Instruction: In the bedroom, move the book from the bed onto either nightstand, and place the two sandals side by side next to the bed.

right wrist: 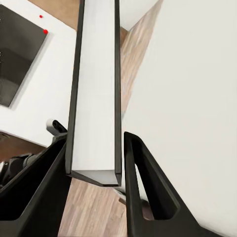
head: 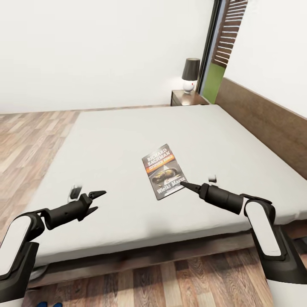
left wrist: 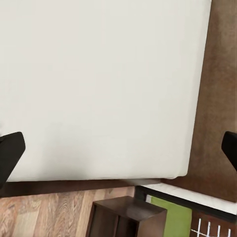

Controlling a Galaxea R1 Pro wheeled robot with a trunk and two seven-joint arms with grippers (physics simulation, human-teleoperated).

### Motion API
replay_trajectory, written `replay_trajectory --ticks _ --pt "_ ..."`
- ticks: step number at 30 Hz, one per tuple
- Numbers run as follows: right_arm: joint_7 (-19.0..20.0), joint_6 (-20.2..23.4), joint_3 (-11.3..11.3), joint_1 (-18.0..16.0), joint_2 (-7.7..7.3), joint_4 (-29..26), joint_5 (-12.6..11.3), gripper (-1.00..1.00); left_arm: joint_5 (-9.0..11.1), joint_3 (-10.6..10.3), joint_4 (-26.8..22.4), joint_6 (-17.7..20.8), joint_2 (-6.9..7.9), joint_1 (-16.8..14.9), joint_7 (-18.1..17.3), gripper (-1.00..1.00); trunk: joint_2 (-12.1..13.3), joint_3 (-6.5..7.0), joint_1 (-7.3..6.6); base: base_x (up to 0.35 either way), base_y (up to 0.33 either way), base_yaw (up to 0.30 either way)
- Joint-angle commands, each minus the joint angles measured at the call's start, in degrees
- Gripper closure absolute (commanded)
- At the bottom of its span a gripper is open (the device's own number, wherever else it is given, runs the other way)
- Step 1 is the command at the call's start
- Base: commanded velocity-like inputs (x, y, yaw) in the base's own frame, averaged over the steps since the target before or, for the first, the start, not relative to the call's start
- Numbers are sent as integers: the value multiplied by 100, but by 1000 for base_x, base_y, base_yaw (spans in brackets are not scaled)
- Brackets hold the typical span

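Right gripper closed on the corner of the book held above the bed, left gripper empty.

The bed [head: 128, 140] takes up most of the head view, its pale mattress running back to the nightstand [head: 187, 98] with a lamp [head: 190, 74] in the far corner. The book [head: 164, 171] is held up over the mattress. In the right wrist view its edge [right wrist: 96, 98] sits between the jaws of the right gripper [head: 186, 185], which look pressed onto it. The left gripper [head: 96, 201] hangs spread wide over bare mattress, holding nothing. The hold looks to be on a corner only, so the thin paperback could sag, twist or slip free during the carry. Two blue shapes at the head view's bottom edge are probably the sandals [head: 47, 304].
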Motion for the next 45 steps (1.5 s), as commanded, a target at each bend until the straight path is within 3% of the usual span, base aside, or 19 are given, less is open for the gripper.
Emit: replay_trajectory --ticks 1,24,30,32,37,45 --pt "51 24 -5 -3 0 -1 41 100 52 8 5 11 -1 -3 66 -100 40 23 -23 0 0 130" --pt "-32 20 176 -13 12 -1 44 100 24 173 73 -18 7 8 100 -100 962 627 -528 0 0 125" --pt "-41 21 179 -15 11 2 44 100 -173 178 134 -16 7 12 103 -100 1203 785 -660 0 0 111" --pt "-49 20 183 -19 14 5 44 100 -389 185 188 -13 9 53 82 -100 1283 837 -704 0 0 108" --pt "-79 19 203 -21 46 7 51 100 -550 368 206 -9 43 195 60 -100 1483 968 -813 0 0 105" --pt "-280 19 285 -22 187 15 59 100 -645 797 213 -4 247 607 -56 -100 1804 1178 -989 0 0 104"
